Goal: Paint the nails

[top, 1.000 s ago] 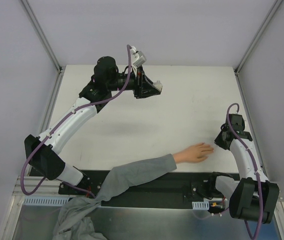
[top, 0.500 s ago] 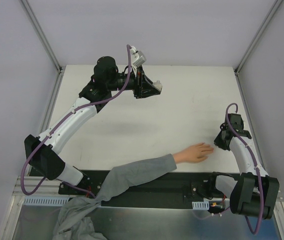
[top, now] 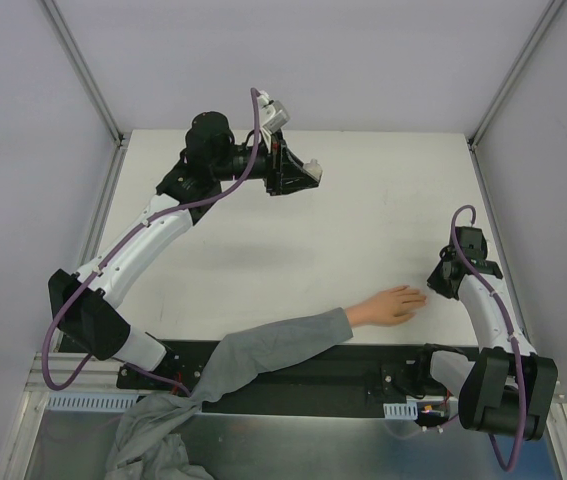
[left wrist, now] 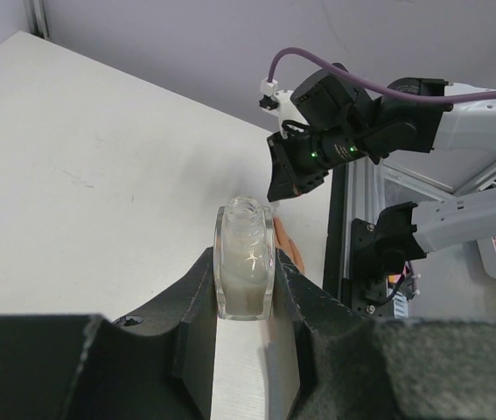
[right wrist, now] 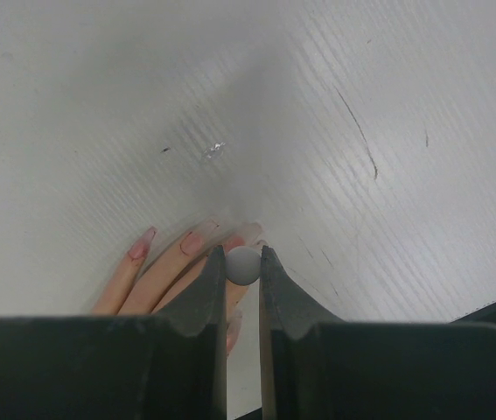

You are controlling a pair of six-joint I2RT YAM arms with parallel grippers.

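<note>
A pale peach hand (top: 388, 306) with a grey sleeve (top: 273, 345) lies flat at the table's near right. Its nails (right wrist: 197, 237) look pinkish in the right wrist view; one more nail (right wrist: 143, 242) shows to the left. My right gripper (top: 439, 281) hovers just right of the fingertips. It (right wrist: 243, 257) is shut on a small grey round brush cap (right wrist: 243, 267) right over the fingertips; the brush tip is hidden. My left gripper (top: 310, 176) is raised at the far middle, shut on a small clear bottle (left wrist: 245, 254) of whitish liquid with an open top.
The white table (top: 363, 220) has walls on the left, right and back. A black rail (top: 343, 375) runs along the near edge. Crumpled grey cloth (top: 153, 440) hangs below the front. The right arm (left wrist: 352, 131) shows in the left wrist view.
My left gripper with the bottle has shifted very slightly left. The right gripper and the hand stay where they were.
</note>
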